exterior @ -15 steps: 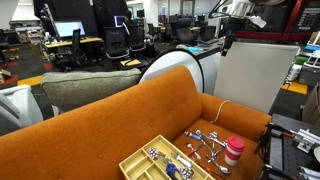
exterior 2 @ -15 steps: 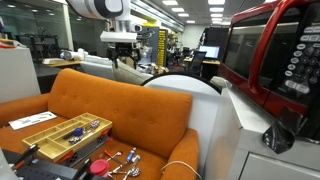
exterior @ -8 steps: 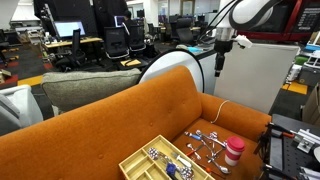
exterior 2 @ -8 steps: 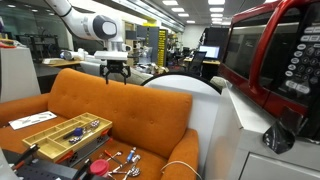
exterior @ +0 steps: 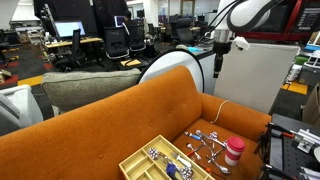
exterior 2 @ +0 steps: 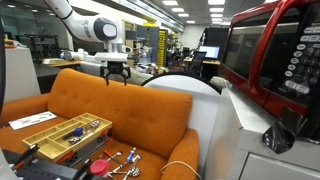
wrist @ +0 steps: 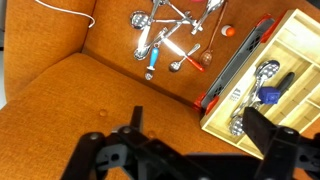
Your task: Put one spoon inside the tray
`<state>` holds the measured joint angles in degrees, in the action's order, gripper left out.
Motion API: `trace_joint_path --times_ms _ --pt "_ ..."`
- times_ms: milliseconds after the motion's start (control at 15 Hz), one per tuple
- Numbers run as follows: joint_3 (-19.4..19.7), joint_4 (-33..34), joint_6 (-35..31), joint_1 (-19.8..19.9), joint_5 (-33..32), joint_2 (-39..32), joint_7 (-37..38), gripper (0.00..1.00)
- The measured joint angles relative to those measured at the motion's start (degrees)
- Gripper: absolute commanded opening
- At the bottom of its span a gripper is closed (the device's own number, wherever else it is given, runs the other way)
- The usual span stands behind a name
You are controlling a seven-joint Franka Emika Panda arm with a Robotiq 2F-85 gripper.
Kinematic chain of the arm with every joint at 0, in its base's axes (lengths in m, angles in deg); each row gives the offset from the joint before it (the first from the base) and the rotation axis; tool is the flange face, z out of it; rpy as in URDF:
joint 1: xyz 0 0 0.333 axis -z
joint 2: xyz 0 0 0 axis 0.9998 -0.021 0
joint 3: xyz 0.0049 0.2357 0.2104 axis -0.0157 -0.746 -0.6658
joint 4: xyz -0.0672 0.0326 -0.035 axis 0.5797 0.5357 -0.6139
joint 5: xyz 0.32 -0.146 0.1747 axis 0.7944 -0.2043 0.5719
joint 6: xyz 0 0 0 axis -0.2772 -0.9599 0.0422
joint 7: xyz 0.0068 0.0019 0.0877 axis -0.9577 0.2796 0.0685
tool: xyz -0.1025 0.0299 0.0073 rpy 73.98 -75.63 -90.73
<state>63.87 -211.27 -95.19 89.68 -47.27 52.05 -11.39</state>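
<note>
At the bottom of the wrist view the gripper (wrist: 195,135) hangs empty with its jaws spread wide, ready, I judge, for a descent. Beyond it, top centre, loose spoons (wrist: 168,45) lie tangled on the orange sofa (wrist: 60,110). The tray (wrist: 295,35) sits upper right, just beside them, already holding cutlery.

Exterior views face sofa (exterior: 120,120), wrist overlooks tray (wrist: 298,38)
</note>
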Motion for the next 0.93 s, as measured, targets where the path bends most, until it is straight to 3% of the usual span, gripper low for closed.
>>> trace_joint_path --times_ms 400,733,933 --pt "-1.7 -0.4 -3.1 -0.1 1.6 -5.9 0.2 1.00" --pt "-5.7 1.8 -13.9 0.2 3.3 -22.2 0.7 1.00" --pt "-6.8 7.2 -15.3 0.7 2.4 -31.6 1.6 1.00"
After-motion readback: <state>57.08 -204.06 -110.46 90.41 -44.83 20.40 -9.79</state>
